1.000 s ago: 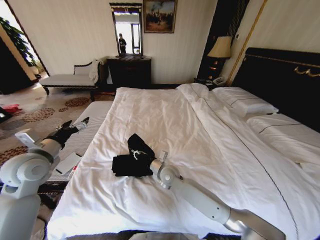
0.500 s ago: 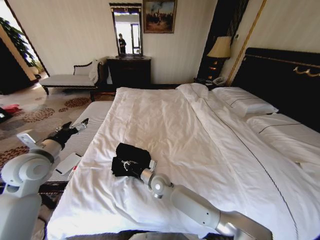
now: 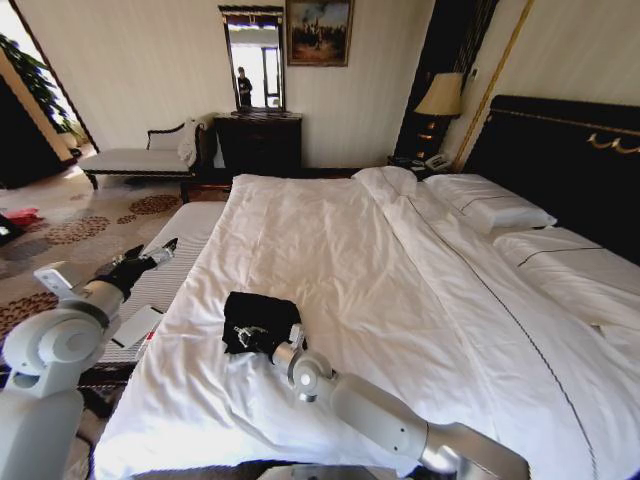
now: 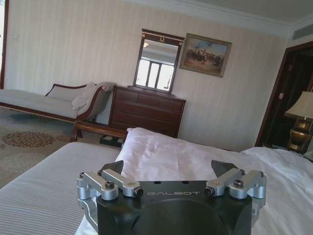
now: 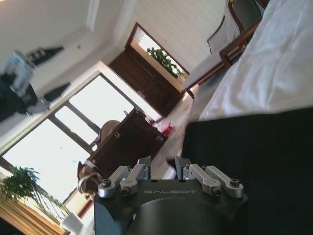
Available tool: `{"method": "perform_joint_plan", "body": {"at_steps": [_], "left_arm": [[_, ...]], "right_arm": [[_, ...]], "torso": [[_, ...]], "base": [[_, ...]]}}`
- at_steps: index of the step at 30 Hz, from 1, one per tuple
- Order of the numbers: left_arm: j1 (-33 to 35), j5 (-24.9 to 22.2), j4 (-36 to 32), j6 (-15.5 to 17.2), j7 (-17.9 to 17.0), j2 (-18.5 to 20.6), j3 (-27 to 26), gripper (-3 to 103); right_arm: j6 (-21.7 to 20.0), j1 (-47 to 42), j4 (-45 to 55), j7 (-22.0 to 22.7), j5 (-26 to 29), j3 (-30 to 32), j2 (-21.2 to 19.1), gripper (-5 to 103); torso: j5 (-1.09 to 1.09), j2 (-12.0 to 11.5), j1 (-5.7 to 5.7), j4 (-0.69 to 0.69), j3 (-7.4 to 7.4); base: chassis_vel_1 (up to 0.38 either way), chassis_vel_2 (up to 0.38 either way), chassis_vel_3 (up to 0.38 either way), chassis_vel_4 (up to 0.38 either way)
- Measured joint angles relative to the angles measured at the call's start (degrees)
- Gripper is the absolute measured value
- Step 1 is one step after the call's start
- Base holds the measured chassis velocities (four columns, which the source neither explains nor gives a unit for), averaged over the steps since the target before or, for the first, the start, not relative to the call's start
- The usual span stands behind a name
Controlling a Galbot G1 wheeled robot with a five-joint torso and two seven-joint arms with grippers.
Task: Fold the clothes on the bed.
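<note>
The clothes, a black T-shirt (image 3: 265,308), lie as a compact folded bundle near the left edge of the bed (image 3: 400,260), on its white duvet. My right gripper (image 3: 252,336) rests low on the bundle's near-left part, fingers drawn close together on the cloth's edge. In the right wrist view the black fabric (image 5: 254,161) lies right beside the right gripper (image 5: 164,164). My left gripper (image 3: 155,252) hangs idle off the bed's left side above a striped bench. Its fingers stand wide apart in the left wrist view (image 4: 168,169), with nothing between them.
A striped bench (image 3: 165,285) with a flat white item (image 3: 135,325) runs along the bed's left side. Pillows (image 3: 490,205) and the dark headboard (image 3: 560,150) are at the right. A chaise (image 3: 140,158), dresser (image 3: 258,140) and lamp (image 3: 440,95) line the far wall.
My right gripper carried the raised part of the shirt leftward and down. The shirt went from a lifted peak to a flat bundle. The left arm stayed put.
</note>
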Motion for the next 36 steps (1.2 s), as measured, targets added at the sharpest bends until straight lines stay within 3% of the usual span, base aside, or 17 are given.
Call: {"method": "perform_joint_plan", "body": {"at_steps": [2,6,8,10,11,12,16,19,28,36], "left_arm": [[0.1,0.4,0.1,0.0,0.0,-0.3,0.2,100],[0.1,0.6,0.2,0.0,0.0,-0.5,0.4,100],[0.0,0.7,0.3,0.0,0.0,-0.6,0.5,100],[-0.1,0.7,0.3,0.0,0.0,-0.6,0.5,100],[-0.1,0.7,0.3,0.0,0.1,-0.6,0.5,100],[-0.2,0.7,0.3,0.0,0.1,-0.6,0.5,100],[-0.1,0.7,0.2,0.0,0.1,-0.6,0.4,100],[0.4,0.7,-0.1,0.0,0.1,-0.6,-0.1,100],[1.4,0.7,-0.8,-0.1,0.1,-0.4,-1.1,100],[2.0,1.2,-1.2,-0.2,0.1,-1.3,-0.9,100]], "right_arm": [[0.9,0.3,1.1,-0.7,1.1,1.6,-0.4,37],[1.5,0.7,2.0,-0.7,2.5,3.3,-1.0,47],[1.6,0.9,1.7,0.0,3.2,4.2,-1.5,58],[1.6,0.9,1.4,0.4,3.3,4.4,-1.6,58],[1.5,0.9,0.1,1.9,3.2,4.7,-1.7,70],[1.4,0.9,-1.0,2.7,3.0,4.7,-1.6,70],[1.2,0.6,-3.8,3.2,2.1,4.1,-0.1,80],[1.0,0.4,-6.2,2.4,1.4,3.2,2.0,96],[1.1,-0.7,-14.5,0.3,-3.2,2.0,6.5,100],[2.0,-2.0,-13.8,-1.4,-5.7,0.7,6.5,100]], "torso": [[0.00,0.0,0.00,0.00,0.00],[0.00,0.0,0.00,0.00,0.00],[0.00,0.0,0.00,-0.01,0.00],[0.00,0.0,0.00,-0.01,0.00],[0.00,0.0,0.00,-0.01,0.00],[0.00,0.0,0.00,-0.01,0.00],[0.00,0.0,0.00,-0.01,0.00],[0.00,0.0,0.00,0.00,0.00],[0.00,0.0,0.00,-0.01,0.00],[-0.01,0.0,0.00,-0.02,0.00]], "base": [[0.000,0.000,0.000,0.000],[0.000,0.000,0.000,0.000],[0.000,0.000,0.000,0.000],[0.000,0.000,0.000,0.000],[0.000,0.000,0.000,0.000],[0.000,0.000,0.000,0.000],[0.000,0.000,0.000,0.000],[0.000,0.000,0.000,0.000],[0.000,0.000,0.000,0.000],[0.000,0.000,0.000,0.000]]}}
